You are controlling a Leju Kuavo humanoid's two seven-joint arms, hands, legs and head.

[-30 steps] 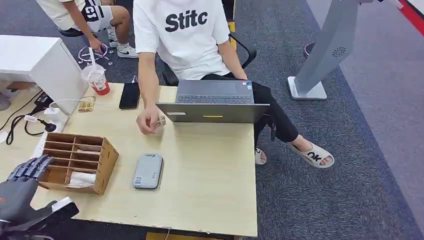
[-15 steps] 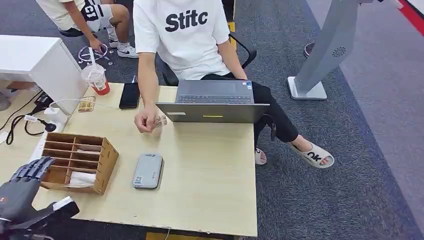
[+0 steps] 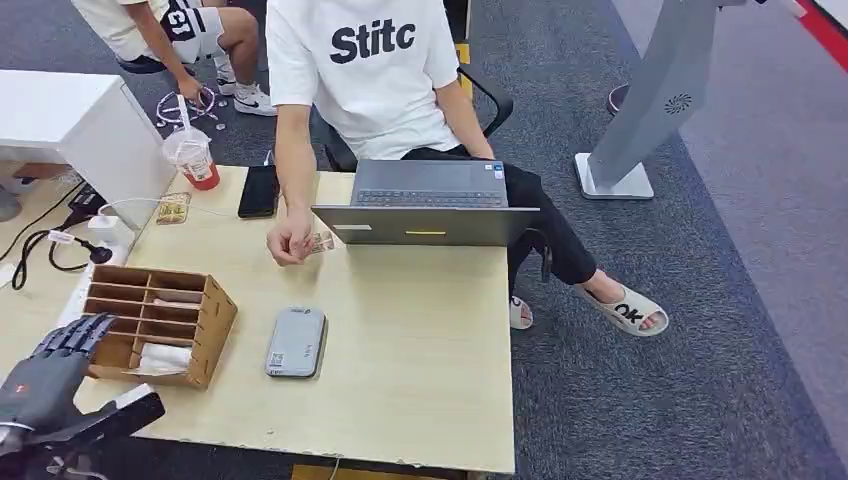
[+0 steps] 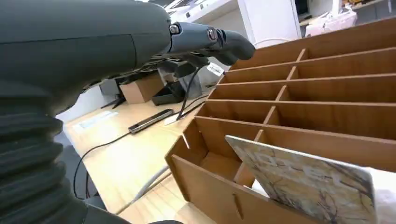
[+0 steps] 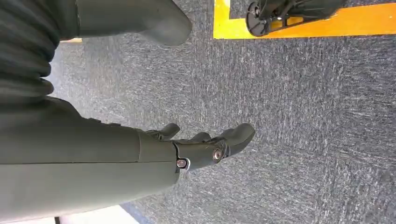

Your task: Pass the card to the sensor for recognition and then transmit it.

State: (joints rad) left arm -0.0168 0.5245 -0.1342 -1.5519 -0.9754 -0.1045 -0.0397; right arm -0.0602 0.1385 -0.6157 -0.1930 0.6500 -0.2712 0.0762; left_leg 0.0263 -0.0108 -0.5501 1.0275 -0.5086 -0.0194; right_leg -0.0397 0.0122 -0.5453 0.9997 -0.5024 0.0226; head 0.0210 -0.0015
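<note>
1. Fingers (image 3: pixel 70 335) of the left hand (image 3: pixel 40 385) are spread and extended, gripping nothing; the hand sits at the near left corner of the table (image 3: pixel 420 380), just beside the wooden organizer (image 3: pixel 160 325), not touching it.
2. Left wrist view: a patterned card (image 4: pixel 313 184) stands tilted in a near compartment of the organizer, its top edge above the front wall. A divider shows by its left end.
3. Right hand (image 5: pixel 205 149) hangs over grey carpet (image 5: pixel 303 116), fingers loosely apart, holding nothing.
4. Grey sensor device (image 3: pixel 296 342) lies flat mid-table, right of the organizer, apart from it. Bare tabletop lies to its right up to the table's edge.
5. Farther back: an open laptop (image 3: pixel 428 212) at the far edge; a person's hand (image 3: pixel 290 240) rests just left of it, holding a small item I cannot identify.
6. Far left corner: black phone (image 3: pixel 259 190), red cup (image 3: pixel 196 158) with straw, white cable (image 3: pixel 140 205).
7. Beyond the table: a seated person in a white shirt (image 3: pixel 370 70); a grey stand (image 3: pixel 650 110) on the carpet to the right.
</note>
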